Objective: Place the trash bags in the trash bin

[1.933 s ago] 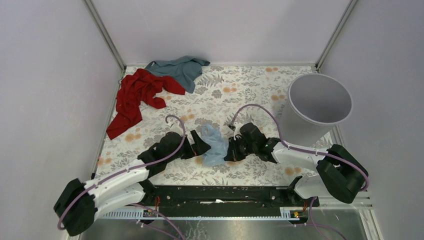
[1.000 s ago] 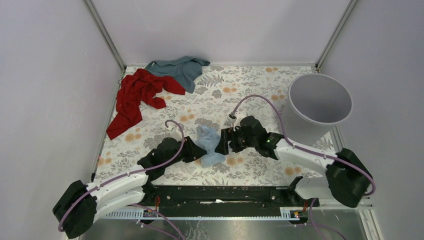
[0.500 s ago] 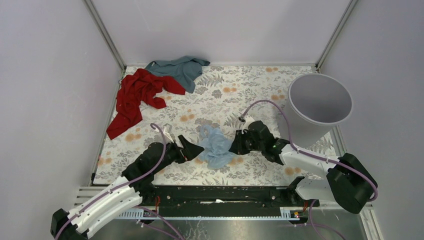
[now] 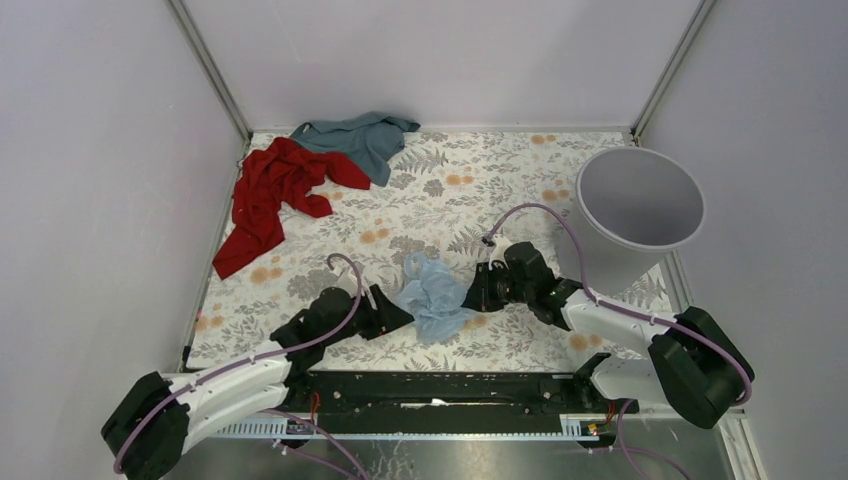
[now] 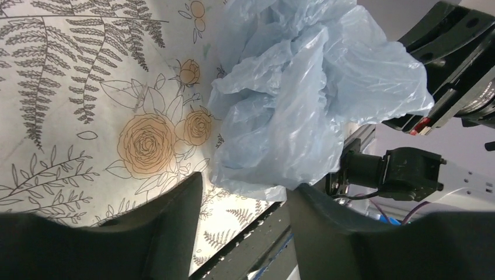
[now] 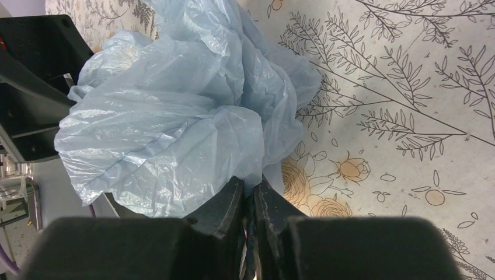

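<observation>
Jaws on the outstretched right arm (image 4: 612,318) clench the trash bag (image 4: 437,297); those on the left arm (image 4: 240,378) gape beside it.

- Top camera: far above and behind my bases, looking down on the table (image 4: 500,170).
- Left wrist camera: close behind my left jaws, facing the trash bag (image 5: 303,99) ahead.
- Right wrist camera: close behind my right jaws, facing that bag from the opposite side.
- All three share it.
</observation>
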Controlling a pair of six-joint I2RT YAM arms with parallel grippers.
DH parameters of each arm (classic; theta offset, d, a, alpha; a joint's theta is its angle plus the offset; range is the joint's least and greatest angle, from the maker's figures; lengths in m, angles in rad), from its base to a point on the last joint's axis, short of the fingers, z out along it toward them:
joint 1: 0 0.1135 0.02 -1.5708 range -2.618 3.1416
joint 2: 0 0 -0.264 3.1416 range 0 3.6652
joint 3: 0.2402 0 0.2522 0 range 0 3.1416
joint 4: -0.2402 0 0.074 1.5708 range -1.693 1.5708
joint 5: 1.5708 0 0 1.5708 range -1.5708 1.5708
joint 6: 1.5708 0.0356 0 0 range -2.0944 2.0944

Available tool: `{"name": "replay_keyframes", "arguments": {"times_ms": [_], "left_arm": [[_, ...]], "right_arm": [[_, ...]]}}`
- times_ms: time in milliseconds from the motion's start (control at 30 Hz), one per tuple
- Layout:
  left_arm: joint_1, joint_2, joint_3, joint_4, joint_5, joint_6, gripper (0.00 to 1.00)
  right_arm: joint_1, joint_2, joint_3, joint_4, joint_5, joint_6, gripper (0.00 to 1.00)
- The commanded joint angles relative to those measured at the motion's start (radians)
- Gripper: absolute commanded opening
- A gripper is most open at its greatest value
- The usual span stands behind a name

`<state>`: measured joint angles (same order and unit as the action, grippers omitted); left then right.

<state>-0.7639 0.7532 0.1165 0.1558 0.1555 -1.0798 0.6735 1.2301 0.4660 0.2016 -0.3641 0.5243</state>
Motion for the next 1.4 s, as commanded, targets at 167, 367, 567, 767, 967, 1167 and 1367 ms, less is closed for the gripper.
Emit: {"name": "replay_keyframes", "arguments": {"times_ms": [167, 367, 567, 767, 967, 1167, 1367], "left_arm": [[0.002, -0.129, 0.141, -0.123, -0.111, 0.115, 0.15], [0.002, -0.061, 0.244, -0.223, -0.016, 0.265, 0.0], [0.002, 0.04, 0.321, -0.313, 0.076, 0.387, 0.0], [0.002, 0.037, 0.283, -0.31, 0.077, 0.385, 0.0], [0.002, 0.002, 0.252, -0.287, 0.07, 0.377, 0.0], [0.002, 0.003, 0.229, -0.269, 0.086, 0.38, 0.0], [0.002, -0.017, 0.201, -0.252, 0.088, 0.373, 0.0]], "right_arm": [[-0.003, -0.054, 0.009, -0.026, -0.075, -0.06, 0.23], [0.002, -0.126, 0.04, -0.124, -0.13, -0.08, 0.49], [0.002, -0.157, 0.257, -0.362, 0.092, -0.134, 0.79], [-0.015, 0.043, 0.632, -0.573, 0.251, -0.244, 1.0], [-0.014, 0.261, 0.827, -0.58, -0.04, -0.465, 1.0], [0.01, 0.513, 0.964, -0.59, -0.257, -0.565, 1.0], [0.064, 0.733, 1.084, -0.684, -0.262, -0.606, 0.98]]}}
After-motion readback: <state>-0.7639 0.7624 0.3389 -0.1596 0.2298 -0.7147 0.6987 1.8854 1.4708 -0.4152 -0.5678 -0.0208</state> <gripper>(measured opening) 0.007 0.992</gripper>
